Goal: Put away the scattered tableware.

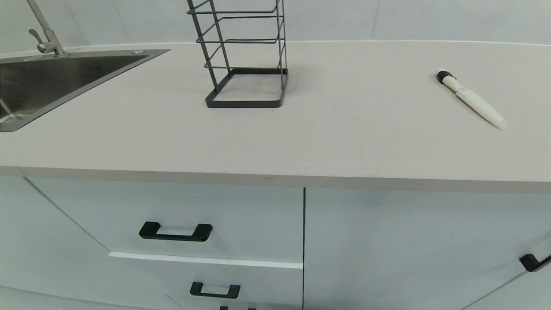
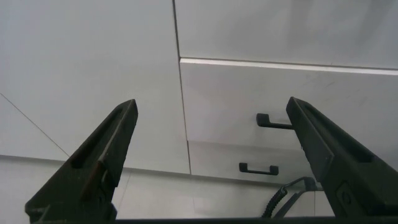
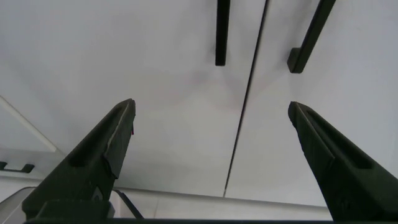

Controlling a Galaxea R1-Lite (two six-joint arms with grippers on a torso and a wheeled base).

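A cream-handled utensil with a black collar [image 1: 470, 98] lies flat on the grey countertop [image 1: 344, 137] at the far right. A black wire rack [image 1: 243, 56] stands upright near the middle back of the counter, nothing in it. My left gripper [image 2: 211, 118] hangs open below counter height, facing white drawer fronts with black handles [image 2: 273, 122]. My right gripper [image 3: 211, 118] is open too, facing white cabinet doors with black bar handles [image 3: 221, 32]. Neither holds anything.
A steel sink [image 1: 47, 86] with a tap [image 1: 45, 32] is set into the counter's back left. Below the counter edge are drawers with black handles [image 1: 175, 232] and a cabinet door on the right [image 1: 430, 249].
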